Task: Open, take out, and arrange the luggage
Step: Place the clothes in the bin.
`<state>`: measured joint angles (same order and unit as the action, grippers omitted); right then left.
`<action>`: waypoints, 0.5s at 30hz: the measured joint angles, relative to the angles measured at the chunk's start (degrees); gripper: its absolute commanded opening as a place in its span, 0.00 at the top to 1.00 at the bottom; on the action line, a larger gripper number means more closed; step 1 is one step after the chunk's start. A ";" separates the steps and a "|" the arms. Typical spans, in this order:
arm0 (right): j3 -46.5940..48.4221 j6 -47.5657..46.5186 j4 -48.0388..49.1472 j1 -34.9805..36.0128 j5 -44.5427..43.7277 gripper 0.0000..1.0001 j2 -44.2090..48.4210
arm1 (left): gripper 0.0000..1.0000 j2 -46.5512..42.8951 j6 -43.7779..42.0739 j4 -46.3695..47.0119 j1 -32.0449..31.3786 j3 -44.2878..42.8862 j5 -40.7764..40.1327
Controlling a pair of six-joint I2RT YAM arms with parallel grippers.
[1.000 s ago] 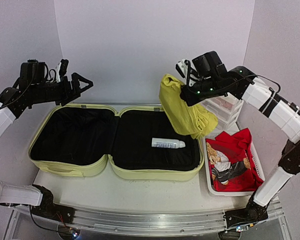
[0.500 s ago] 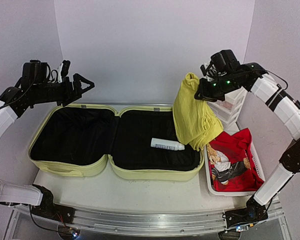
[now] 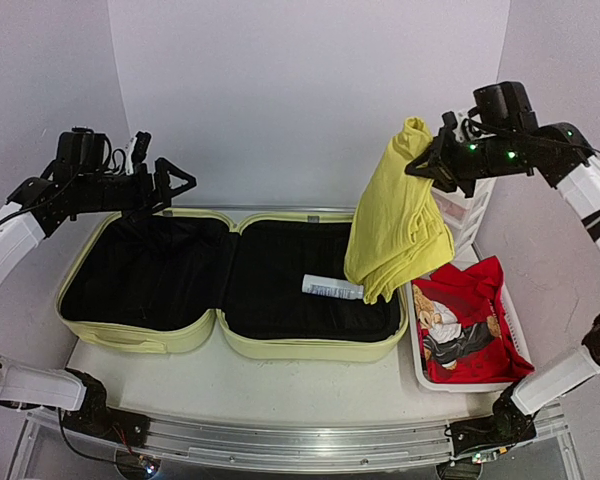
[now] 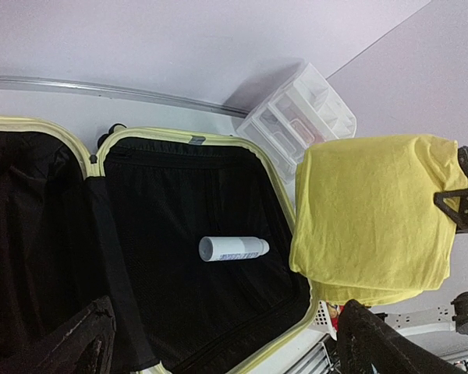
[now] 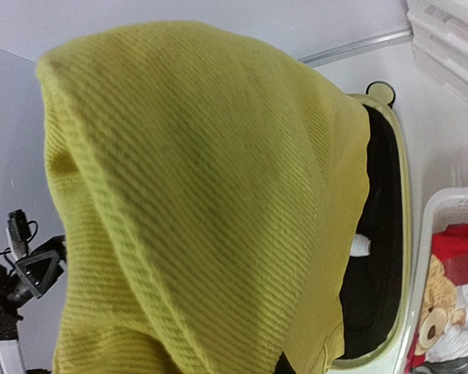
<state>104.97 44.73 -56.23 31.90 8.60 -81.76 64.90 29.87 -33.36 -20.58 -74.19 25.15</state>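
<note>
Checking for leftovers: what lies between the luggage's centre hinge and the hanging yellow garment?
A white tube lying inside the luggage; clearest in the left wrist view.

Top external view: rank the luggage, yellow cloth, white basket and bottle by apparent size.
1. luggage, clearly the largest.
2-3. yellow cloth and white basket: they look alike. The cloth hangs raised, nearer the camera, so these two stay unranked.
4. bottle, the smallest.
</note>
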 measured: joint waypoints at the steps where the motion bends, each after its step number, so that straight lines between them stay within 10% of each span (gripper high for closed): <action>1: -1.42 1.09 0.00 0.02 0.96 1.00 1.66 | 0.00 0.00 0.02 0.00 0.00 0.20 0.46; 15: -20.94 1.73 -21.97 -0.55 -12.76 1.00 18.08 | 0.00 -1.22 0.09 0.90 0.00 3.10 3.26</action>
<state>84.03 46.46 -78.19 31.35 -4.16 -63.68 63.68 29.95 -32.47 -20.58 -71.09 28.40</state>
